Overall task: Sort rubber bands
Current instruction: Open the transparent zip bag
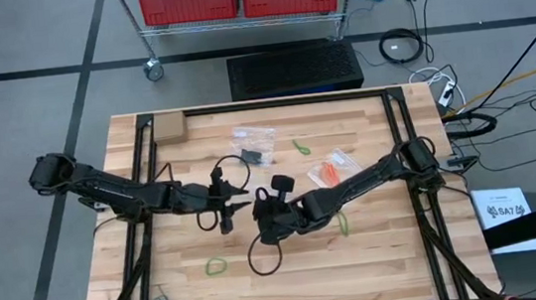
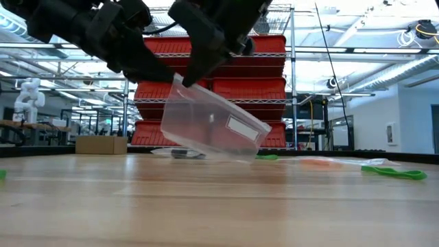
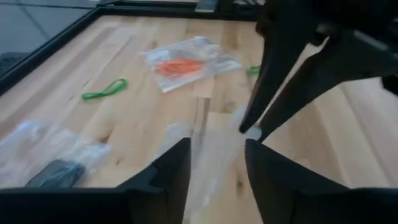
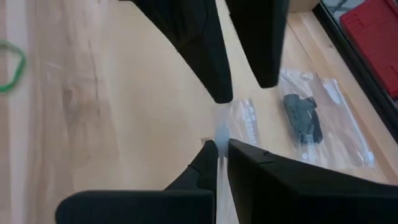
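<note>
Both arms reach in to mid-table, meeting over an empty clear bag (image 2: pixel 212 127). Right gripper (image 4: pixel 219 152) is pinched tight on the bag's edge. Left gripper (image 3: pixel 216 163) has its fingers parted astride the bag, not clamping. Low view shows the bag hanging tilted off the table (image 1: pixel 379 258). 3 loose green rubber bands (image 1: pixel 216 266) lie around the bag. 2 more bags lie beyond: orange-band bag (image 3: pixel 186 62), black-band bag (image 4: pixel 301 118).

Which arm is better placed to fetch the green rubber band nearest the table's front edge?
Left, probably. The left claw is open, and that green rubber band lies on its half of the table. The right claw is shut on the clear bag, holding it up.
</note>
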`<state>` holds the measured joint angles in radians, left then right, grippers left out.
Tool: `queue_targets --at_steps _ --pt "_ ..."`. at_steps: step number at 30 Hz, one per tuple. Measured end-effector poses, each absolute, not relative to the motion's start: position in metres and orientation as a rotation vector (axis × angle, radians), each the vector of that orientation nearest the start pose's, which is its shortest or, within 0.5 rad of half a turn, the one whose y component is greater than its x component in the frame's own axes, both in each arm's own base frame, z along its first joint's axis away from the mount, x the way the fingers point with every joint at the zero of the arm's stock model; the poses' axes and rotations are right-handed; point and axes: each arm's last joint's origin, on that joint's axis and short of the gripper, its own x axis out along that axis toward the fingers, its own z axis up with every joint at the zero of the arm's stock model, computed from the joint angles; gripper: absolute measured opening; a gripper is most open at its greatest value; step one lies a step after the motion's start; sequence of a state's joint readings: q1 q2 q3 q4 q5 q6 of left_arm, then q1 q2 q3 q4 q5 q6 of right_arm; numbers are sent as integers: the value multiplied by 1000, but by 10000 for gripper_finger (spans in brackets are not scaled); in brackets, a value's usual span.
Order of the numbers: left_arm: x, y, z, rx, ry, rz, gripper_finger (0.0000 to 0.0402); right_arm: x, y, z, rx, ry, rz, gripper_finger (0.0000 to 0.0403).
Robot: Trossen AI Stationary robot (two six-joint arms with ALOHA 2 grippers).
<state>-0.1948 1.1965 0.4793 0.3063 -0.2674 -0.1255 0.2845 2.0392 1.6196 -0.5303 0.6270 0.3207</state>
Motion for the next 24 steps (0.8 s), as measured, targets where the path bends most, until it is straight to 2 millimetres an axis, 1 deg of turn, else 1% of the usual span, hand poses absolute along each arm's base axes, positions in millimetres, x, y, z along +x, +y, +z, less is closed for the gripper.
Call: queue_targets --at_steps 4,8,13,19,24 --pt "233 -40 196 -49 388 22 161 428 107 220 -121 785 -443 4" --pt "233 -41 197 -59 388 -31 145 429 107 221 -127 779 -439 4" --pt "233 -41 196 -50 395 -36 107 430 108 222 -131 766 -431 4" --pt "236 -42 190 -46 422 -40 60 430 108 222 -131 768 -427 4" --pt "238 -42 186 -24 432 -40 13 430 108 222 -131 769 -425 4"
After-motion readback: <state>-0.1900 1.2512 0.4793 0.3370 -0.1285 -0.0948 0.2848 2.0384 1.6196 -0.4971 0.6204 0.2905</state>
